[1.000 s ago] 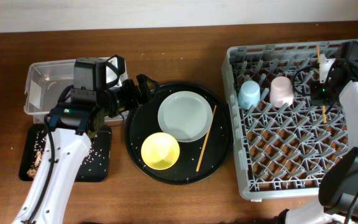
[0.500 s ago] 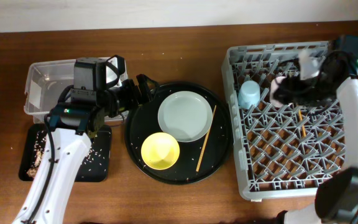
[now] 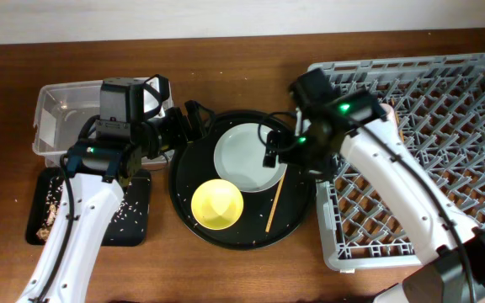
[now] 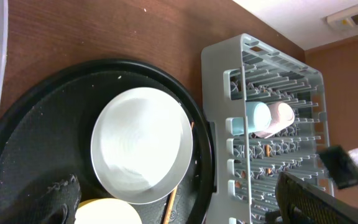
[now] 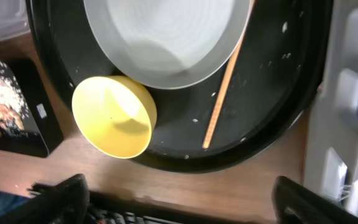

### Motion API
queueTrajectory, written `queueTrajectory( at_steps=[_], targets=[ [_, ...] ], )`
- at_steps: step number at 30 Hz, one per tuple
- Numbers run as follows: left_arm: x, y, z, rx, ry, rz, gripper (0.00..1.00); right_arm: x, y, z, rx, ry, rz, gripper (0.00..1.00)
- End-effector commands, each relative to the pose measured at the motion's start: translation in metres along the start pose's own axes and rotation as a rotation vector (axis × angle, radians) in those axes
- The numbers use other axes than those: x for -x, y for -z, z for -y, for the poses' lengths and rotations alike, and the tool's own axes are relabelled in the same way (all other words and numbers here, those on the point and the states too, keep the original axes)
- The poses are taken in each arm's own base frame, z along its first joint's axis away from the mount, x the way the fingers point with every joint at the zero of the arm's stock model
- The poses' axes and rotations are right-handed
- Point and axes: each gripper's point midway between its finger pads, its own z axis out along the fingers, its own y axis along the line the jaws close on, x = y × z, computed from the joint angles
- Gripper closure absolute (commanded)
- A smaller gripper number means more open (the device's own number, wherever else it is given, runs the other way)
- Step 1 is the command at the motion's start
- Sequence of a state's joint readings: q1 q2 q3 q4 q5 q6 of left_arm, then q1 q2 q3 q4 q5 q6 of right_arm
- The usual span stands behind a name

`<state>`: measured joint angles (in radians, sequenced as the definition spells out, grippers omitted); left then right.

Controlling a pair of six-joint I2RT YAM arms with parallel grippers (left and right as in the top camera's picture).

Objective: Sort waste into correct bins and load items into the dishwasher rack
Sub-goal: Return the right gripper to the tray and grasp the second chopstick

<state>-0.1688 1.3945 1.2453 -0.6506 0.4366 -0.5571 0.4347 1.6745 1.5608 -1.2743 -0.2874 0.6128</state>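
Roughly halfway, by the look of it. The scraps (image 3: 53,198) sit in the black bin (image 3: 137,227) at near left; the tub (image 3: 57,105) is too hard to read. In the rack (image 3: 478,210) on the right: two cups, the blue cup (image 4: 253,117) and the pink cup (image 4: 281,115). Not yet loaded, on the round tray (image 3: 297,210): one plate (image 3: 247,156), one bowl (image 3: 217,204), one chopstick (image 3: 276,202). A second chopstick is in the rack. The right gripper (image 3: 274,150) hovers at the plate's right edge, fingers wide apart, empty. The left gripper (image 3: 196,120) sits at the tray's far-left rim, fingers apart too.
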Motion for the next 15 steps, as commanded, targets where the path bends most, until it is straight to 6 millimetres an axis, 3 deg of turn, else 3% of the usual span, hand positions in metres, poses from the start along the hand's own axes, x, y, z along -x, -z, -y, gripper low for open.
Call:
queueTrajectory(
  at_steps=[1, 7, 9, 15],
  targets=[
    [0.001, 0.001, 0.001, -0.002, -0.014, 0.005, 0.01, -0.008, -0.015, -0.003, -0.062, -0.061, -0.003, 0.51],
    [0.001, 0.001, 0.001, -0.002, -0.015, 0.006, 0.01, -0.016, -0.04, 0.016, -0.246, -0.295, 0.121, 0.54],
    [0.001, 0.001, 0.001, -0.002, -0.014, 0.005, 0.01, -0.018, -0.059, 0.018, -0.237, -0.31, 0.13, 0.72],
    [0.001, 0.001, 0.001, -0.002, -0.014, 0.005, 0.0, -0.022, -0.103, 0.038, -0.228, -0.317, 0.139, 0.73]
  ],
)
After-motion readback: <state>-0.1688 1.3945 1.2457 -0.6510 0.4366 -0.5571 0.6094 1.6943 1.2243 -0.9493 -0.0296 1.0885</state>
